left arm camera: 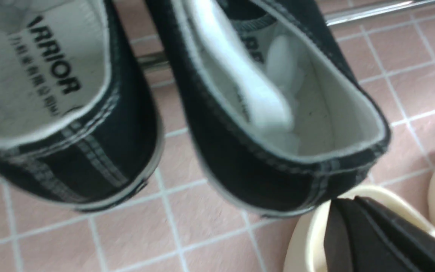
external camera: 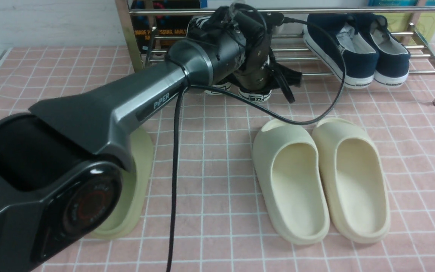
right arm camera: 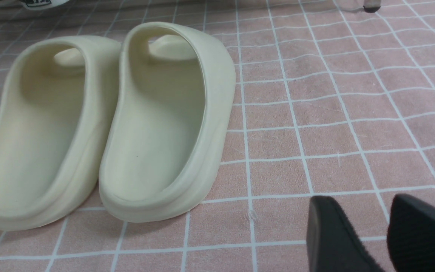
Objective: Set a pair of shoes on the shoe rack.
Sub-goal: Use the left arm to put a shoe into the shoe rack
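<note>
2 blk sneakers (left arm camera: 278,181) on the chrome shoe rack (external camera: 293,10), top centre of front view, mostly behind l arm (external camera: 145,94). l gripper (left arm camera: 347,226) tips together, nothing in them; r gripper (right arm camera: 349,226) tips apart, lower right of its wrist view. 2 navy slip-ons (external camera: 359,56) upper right, 2 cream slides (external camera: 296,189) lower right w/ toes nr rack.

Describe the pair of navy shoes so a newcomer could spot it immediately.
Find the chrome shoe rack at the back of the tiled floor. Toward its right end, the navy shoes lie on its low bars, heels toward the camera. Unlike the cream slides on the floor before them, they are dark with white-edged soles.
</note>
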`<action>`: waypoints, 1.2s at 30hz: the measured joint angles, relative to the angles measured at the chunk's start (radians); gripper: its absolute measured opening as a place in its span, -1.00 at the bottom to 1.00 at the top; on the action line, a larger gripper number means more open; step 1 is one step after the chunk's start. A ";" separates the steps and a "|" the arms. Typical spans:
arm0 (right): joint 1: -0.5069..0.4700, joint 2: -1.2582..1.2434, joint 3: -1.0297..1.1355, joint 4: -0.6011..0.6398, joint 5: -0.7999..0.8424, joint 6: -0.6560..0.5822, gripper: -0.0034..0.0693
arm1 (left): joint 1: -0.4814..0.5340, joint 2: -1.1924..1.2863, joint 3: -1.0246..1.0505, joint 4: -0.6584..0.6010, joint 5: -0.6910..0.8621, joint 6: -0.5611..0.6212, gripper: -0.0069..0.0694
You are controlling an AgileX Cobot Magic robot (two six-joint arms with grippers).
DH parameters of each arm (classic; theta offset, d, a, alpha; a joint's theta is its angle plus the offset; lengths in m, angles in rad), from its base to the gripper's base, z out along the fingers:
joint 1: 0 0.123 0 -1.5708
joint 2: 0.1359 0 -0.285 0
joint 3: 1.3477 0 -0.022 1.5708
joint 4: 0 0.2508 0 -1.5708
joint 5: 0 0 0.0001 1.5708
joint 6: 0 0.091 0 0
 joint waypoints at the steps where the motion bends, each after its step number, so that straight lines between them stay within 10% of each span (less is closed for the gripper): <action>1: 0.000 0.000 0.000 0.000 0.000 0.000 -0.25 | -0.002 0.000 -0.016 -0.002 0.037 0.014 -0.79; 20: 0.000 0.000 0.000 0.000 0.000 0.000 -0.25 | -0.050 0.077 -0.051 0.044 0.082 0.106 -0.77; 36: 0.000 0.000 0.000 0.000 0.000 0.000 -0.25 | -0.053 0.094 -0.051 0.308 -0.112 -0.164 -0.77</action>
